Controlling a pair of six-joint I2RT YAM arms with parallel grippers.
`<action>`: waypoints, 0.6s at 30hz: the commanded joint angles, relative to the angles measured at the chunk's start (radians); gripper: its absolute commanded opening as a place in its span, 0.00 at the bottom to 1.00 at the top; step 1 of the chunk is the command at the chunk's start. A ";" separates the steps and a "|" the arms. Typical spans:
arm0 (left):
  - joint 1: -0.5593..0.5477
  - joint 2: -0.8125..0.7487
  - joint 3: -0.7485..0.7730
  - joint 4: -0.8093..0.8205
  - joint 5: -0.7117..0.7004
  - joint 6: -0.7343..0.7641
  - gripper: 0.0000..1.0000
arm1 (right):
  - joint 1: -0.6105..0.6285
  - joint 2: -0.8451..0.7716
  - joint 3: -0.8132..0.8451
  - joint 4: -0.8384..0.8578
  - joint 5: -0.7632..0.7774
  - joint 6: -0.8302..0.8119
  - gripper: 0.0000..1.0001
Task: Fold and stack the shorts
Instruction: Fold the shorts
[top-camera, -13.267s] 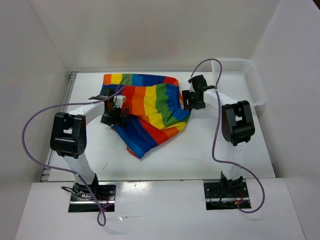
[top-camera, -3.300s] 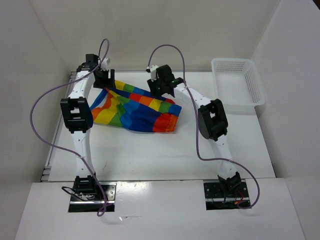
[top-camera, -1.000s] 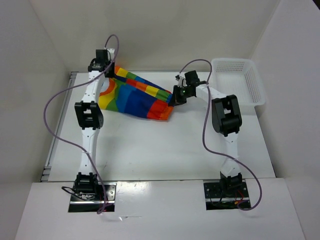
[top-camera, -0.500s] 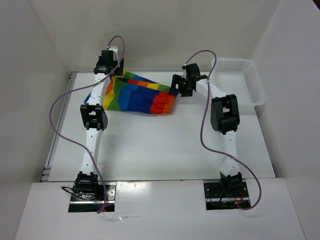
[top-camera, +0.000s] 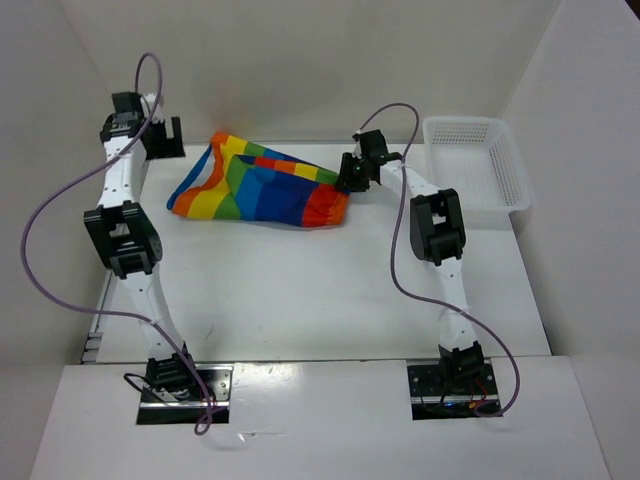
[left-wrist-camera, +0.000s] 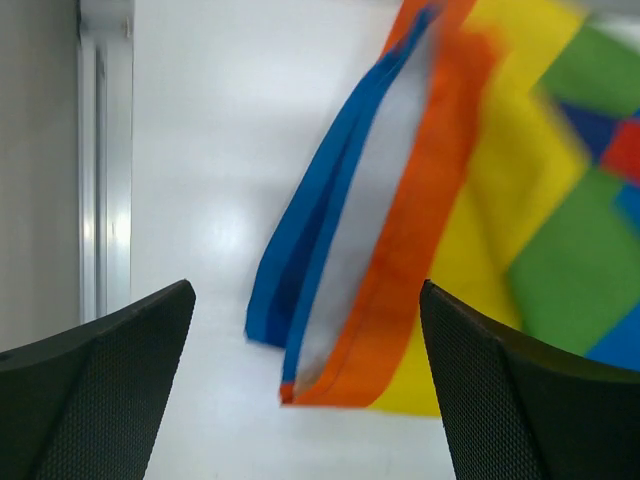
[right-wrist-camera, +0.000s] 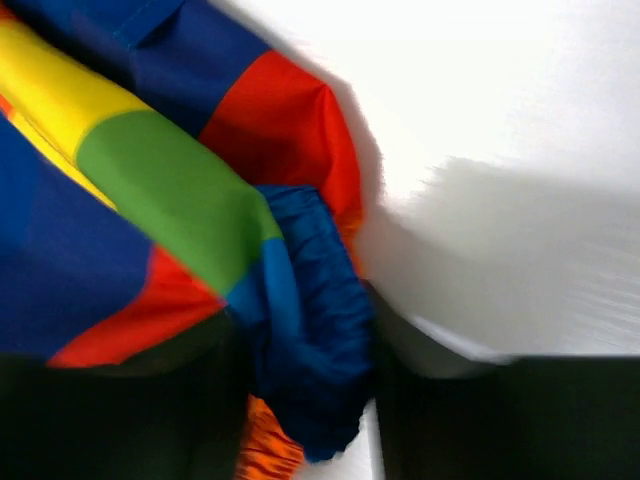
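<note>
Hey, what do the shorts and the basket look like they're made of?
Shorts: thin soft cloth, possibly synthetic, mostly matte; it drapes and creases, and the blue waistband is gathered like elastic.
Basket: white plastic, probably rigid and moulded; even lattice walls under a smooth rim.

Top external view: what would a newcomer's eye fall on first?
The rainbow shorts, a bright bundle lying at the far middle of the white table. Next, the left tool hangs open by the far left corner, apart from the cloth, while the right tool sits at the shorts' right end, the blue waistband bunched at its tip. A white lattice basket stands at the far right.
</note>
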 joint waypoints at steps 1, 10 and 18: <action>0.034 -0.015 -0.215 -0.089 0.145 0.003 1.00 | 0.020 0.053 0.052 0.016 -0.006 0.022 0.41; 0.043 -0.004 -0.349 -0.062 0.193 0.003 1.00 | 0.020 0.064 0.072 0.016 -0.003 0.022 0.00; 0.055 0.025 -0.399 -0.086 0.233 0.003 0.17 | 0.020 0.041 0.050 0.016 0.032 -0.012 0.00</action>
